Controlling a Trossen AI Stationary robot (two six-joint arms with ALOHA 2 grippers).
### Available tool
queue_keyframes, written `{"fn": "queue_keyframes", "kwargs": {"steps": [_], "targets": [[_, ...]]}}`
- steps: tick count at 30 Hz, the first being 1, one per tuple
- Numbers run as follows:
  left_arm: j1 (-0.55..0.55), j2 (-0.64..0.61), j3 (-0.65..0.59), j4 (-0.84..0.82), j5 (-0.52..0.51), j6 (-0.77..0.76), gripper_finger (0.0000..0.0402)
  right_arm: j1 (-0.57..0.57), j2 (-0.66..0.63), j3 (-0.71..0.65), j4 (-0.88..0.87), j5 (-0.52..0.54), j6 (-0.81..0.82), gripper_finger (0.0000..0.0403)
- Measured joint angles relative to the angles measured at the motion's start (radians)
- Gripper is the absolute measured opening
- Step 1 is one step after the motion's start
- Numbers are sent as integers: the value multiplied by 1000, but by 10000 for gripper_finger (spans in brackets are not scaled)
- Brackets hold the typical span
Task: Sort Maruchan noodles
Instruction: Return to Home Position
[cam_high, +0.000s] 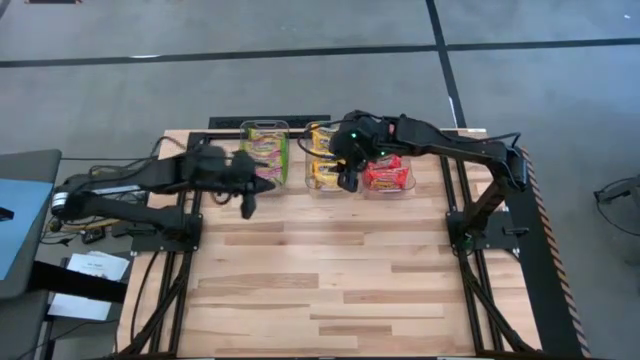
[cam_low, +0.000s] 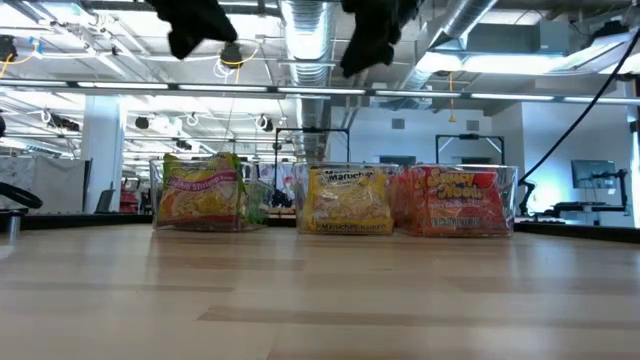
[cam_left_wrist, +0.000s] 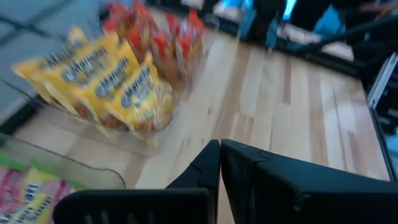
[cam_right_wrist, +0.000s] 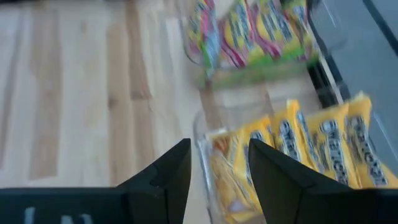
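Observation:
The Maruchan noodles stand on edge in three clear bins along the table's far edge. The green packets (cam_high: 265, 150) are on the left, the yellow ones (cam_high: 322, 163) in the middle and the red ones (cam_high: 388, 175) on the right. My left gripper (cam_left_wrist: 221, 144) is shut on nothing. It hovers in front of the green bin (cam_high: 248, 208), raised off the wood. My right gripper (cam_right_wrist: 219, 146) is open with nothing between its fingers. It hangs over the near end of the yellow bin (cam_high: 347, 183). The low view shows both hands high above the bins (cam_low: 350, 198).
Bare wooden tabletop (cam_high: 330, 280) stretches from the bins to the near edge. The arms' black frames run along the left (cam_high: 165, 235) and right (cam_high: 480, 235) sides. The clear bin walls (cam_right_wrist: 202, 134) rise just under my right gripper.

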Motion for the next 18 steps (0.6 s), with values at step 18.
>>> {"fn": "queue_keyframes", "kwargs": {"steps": [18], "targets": [[-161,-600,-547,348,-30,-149,0,150,0,289,-26,-3,25,182]]}}
